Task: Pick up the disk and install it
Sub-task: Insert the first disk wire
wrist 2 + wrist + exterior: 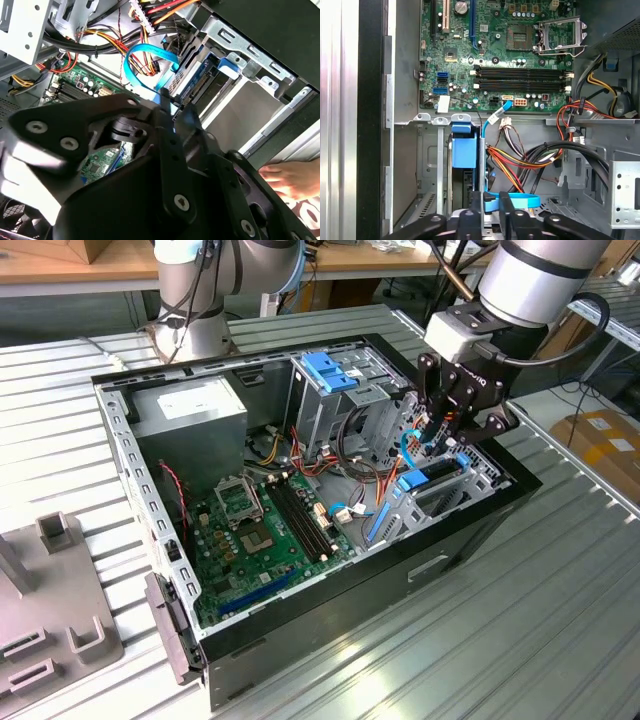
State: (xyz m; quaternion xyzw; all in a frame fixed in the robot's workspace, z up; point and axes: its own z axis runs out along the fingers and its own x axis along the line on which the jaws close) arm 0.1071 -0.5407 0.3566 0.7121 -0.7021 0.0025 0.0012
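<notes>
Your pincer (175,102), closing on the blue data cable (150,49) beside the disk (200,80) in its drive cage (235,37), could bend the connector if you push skewed.

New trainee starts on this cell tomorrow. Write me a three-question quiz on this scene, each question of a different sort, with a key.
1. True or false: the gripper hangs over the power-supply box.
2. What colour is the flat cable looping beside the disk? A red; B light blue; C green.
3. Fill in: in the second wrist view, a person's ____ lies beside the computer case.
Key: 1 false, it hangs over the drive cage at the exterior view's right; 2 B; 3 hand.
</notes>
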